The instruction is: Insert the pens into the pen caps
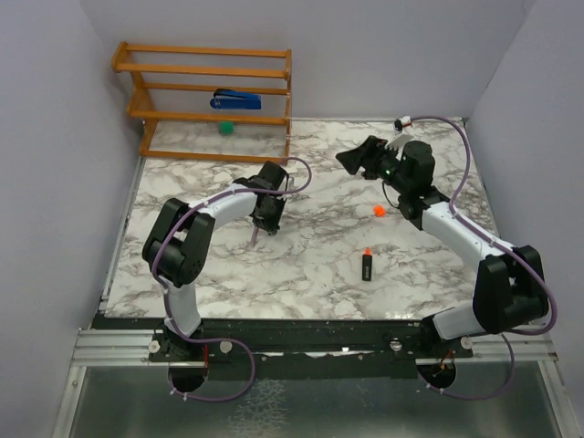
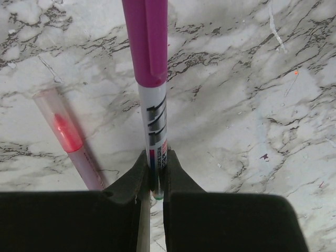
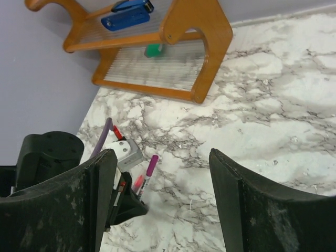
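Silver-grey pen [image 2: 156, 113], with a magenta cap [image 2: 146, 42] on its far end, is pinched by its tail in the left gripper [image 2: 156, 181], whose fingers are closed tight on it. A pink pen [image 2: 68, 139] lies just beside it on the marble table [image 1: 228, 274]. Further right lie the black marker [image 1: 366, 265] and, apart from it, the orange cap [image 1: 379, 211]. The right gripper [image 3: 163, 163] hangs spread wide, holding nothing.

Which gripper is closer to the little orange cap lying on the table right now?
Right. The right gripper, open, hangs just beyond the orange cap and slightly to its left. The left gripper, shut on a pen, sits well off to the cap's left.
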### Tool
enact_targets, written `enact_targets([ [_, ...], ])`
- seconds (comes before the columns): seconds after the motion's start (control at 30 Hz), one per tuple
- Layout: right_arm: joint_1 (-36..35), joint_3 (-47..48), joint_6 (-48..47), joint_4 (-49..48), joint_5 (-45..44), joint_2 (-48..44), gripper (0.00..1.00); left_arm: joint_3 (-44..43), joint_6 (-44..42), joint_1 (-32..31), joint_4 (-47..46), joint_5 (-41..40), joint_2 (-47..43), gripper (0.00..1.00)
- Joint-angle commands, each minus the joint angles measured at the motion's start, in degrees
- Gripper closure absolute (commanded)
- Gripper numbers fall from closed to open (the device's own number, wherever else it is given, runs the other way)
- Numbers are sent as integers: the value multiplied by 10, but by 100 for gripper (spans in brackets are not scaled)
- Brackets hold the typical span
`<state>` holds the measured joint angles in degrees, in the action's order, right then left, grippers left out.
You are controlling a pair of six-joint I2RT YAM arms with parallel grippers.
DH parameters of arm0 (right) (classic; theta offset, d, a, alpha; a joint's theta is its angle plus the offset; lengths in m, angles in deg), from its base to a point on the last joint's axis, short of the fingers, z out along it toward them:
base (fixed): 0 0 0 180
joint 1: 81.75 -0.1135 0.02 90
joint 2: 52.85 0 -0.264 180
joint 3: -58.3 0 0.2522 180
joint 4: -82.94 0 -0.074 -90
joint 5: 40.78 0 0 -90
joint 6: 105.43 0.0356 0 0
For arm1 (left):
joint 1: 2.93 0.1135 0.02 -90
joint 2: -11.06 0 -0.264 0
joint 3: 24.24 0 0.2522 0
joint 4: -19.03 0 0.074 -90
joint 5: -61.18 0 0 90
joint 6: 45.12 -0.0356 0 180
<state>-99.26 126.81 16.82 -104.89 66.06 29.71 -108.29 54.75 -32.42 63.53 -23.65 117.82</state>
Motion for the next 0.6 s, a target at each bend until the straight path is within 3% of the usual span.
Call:
enact_targets([
  [0.0, 1, -14, -21, 52, -29, -15, 24, -20, 14, -8, 56, -28, 18, 100],
  [0.07, 1, -20, -21, 74, -38, -19, 24, -24, 17, -10, 65, -31, 19, 99],
  [0.37, 1, -67, -23, 174, -64, -56, 24, -38, 20, -18, 85, -40, 20, 73],
  [0.57, 1, -69, -41, 265, -68, -89, 25, -52, 17, -22, 84, -42, 4, 65],
])
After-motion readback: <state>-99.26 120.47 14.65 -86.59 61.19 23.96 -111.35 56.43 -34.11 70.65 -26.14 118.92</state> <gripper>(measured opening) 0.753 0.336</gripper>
